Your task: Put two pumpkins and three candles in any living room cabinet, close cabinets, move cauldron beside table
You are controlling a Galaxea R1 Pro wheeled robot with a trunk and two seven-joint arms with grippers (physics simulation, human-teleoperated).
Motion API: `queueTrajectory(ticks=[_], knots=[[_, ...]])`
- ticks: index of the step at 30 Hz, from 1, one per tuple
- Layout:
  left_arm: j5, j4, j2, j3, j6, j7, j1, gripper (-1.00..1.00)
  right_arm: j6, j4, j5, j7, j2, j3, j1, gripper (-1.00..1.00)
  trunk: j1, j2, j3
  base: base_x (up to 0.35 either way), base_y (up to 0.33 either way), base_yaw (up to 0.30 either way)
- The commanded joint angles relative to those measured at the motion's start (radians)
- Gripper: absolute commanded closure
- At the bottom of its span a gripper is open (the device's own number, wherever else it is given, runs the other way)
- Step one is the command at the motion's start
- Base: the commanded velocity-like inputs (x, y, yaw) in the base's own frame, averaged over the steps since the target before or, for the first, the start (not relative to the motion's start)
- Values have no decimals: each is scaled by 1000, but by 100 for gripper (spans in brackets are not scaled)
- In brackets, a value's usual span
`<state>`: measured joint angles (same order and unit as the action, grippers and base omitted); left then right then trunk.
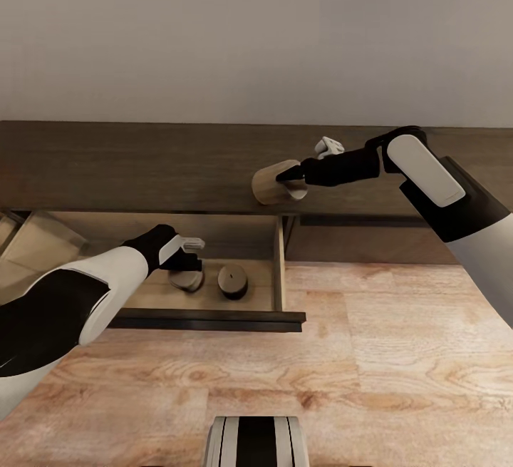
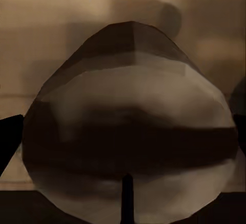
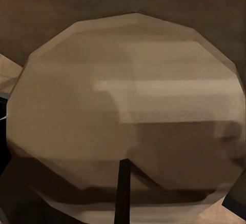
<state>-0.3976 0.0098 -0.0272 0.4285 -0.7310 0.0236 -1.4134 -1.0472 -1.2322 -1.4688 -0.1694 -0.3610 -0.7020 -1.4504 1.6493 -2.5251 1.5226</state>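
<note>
Candle-stowing step: right gripper clamps a candle above the cabinet; left gripper grips a candle in the open drawer. Next: release, close.

you've got cabinet drawer open | two candles inside | wood floor below

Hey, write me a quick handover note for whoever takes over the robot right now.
Left gripper: down in the open drawer, at a candle; grip unclear.
Right gripper: holding a candle tipped on its side above the cabinet top.
A third candle stands in the drawer.
Left: drop the right-hand candle in, close the drawer, then pumpkins and cauldron.
</note>
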Motion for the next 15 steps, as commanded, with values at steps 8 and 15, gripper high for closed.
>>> queueTrajectory(ticks=[8, 15], knots=[[-10, 1, 0, 7, -2, 2, -1, -100, 0, -1, -11, -10, -1, -2, -1, 100, 0, 0, 1, 0, 0, 0], [-10, 1, 0, 7, -2, 2, -1, -100, 0, -1, -11, -10, -1, -2, -2, 100, -2, 0, -11, 0, 0, 0]])
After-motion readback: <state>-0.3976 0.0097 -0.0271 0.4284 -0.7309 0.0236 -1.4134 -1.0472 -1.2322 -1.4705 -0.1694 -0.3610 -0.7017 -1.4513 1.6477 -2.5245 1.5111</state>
